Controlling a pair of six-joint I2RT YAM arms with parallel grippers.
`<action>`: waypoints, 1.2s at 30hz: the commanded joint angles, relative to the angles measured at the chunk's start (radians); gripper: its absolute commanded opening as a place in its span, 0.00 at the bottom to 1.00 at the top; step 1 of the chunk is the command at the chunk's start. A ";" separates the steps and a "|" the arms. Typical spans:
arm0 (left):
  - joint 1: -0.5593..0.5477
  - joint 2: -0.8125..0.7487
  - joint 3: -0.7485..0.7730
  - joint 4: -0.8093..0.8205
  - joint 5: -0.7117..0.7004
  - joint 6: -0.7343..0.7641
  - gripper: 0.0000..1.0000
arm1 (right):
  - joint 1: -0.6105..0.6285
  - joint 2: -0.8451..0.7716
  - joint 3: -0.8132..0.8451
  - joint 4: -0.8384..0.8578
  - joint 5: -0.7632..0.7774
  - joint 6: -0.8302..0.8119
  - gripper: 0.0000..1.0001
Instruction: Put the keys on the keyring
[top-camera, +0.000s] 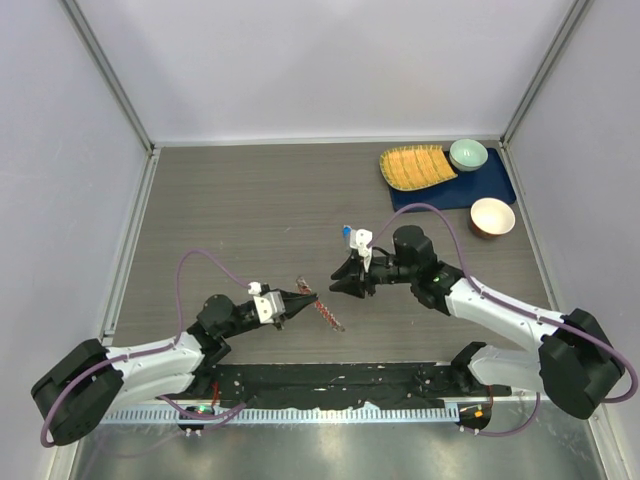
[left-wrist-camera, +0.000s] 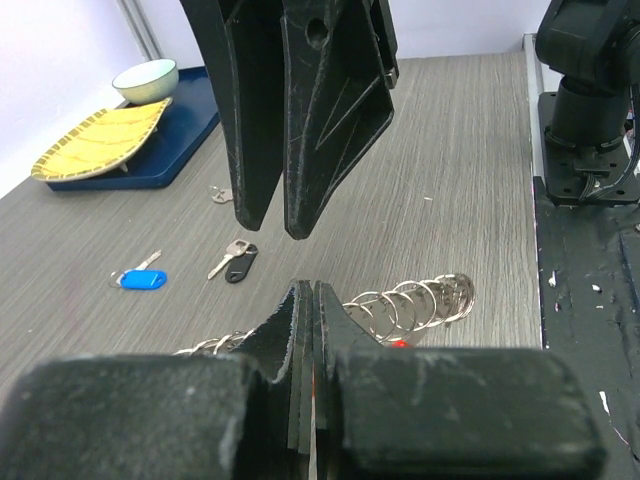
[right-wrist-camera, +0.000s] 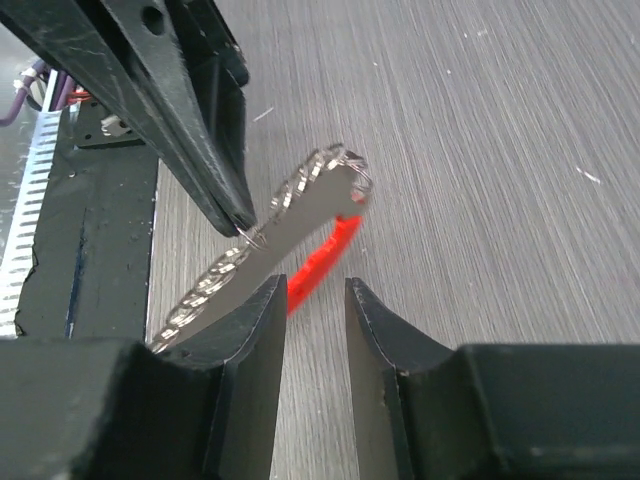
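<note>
From above, the keyring (top-camera: 328, 315) hangs slanting just off the tip of the left pincer (top-camera: 308, 298), which is closed partway along it near the middle of the desk (top-camera: 230, 200). The left arm (top-camera: 150, 360) stretches low from the near-left corner, its pincer pointing right. The right arm (top-camera: 500, 315) reaches in from the near right, elbow bent. The right pincer (top-camera: 338, 283) points left and down just beside the keyring, apart from it. A blue-headed key (top-camera: 346, 231) lies just beyond that wrist. In the left wrist view, the left jaws are pressed together, with the wire coil of the keyring running out behind them. The right pincer hangs above with only a slit between its tips. The black-headed key (left-wrist-camera: 240, 266) and a silver key (left-wrist-camera: 219, 194) lie farther off on the desk. In the right wrist view, the right jaws stand narrowly apart with nothing between them. The red fob (right-wrist-camera: 325, 255) hangs under the coil just beyond the gap.
</note>
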 joint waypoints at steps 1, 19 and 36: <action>0.002 -0.016 0.023 0.102 0.021 -0.011 0.00 | 0.021 -0.007 -0.006 0.125 -0.045 -0.028 0.35; 0.003 0.059 0.022 0.263 -0.010 -0.080 0.00 | 0.063 0.045 0.014 0.122 -0.105 -0.066 0.29; 0.003 0.100 0.023 0.321 0.004 -0.102 0.00 | 0.069 0.056 0.021 0.167 -0.122 -0.048 0.23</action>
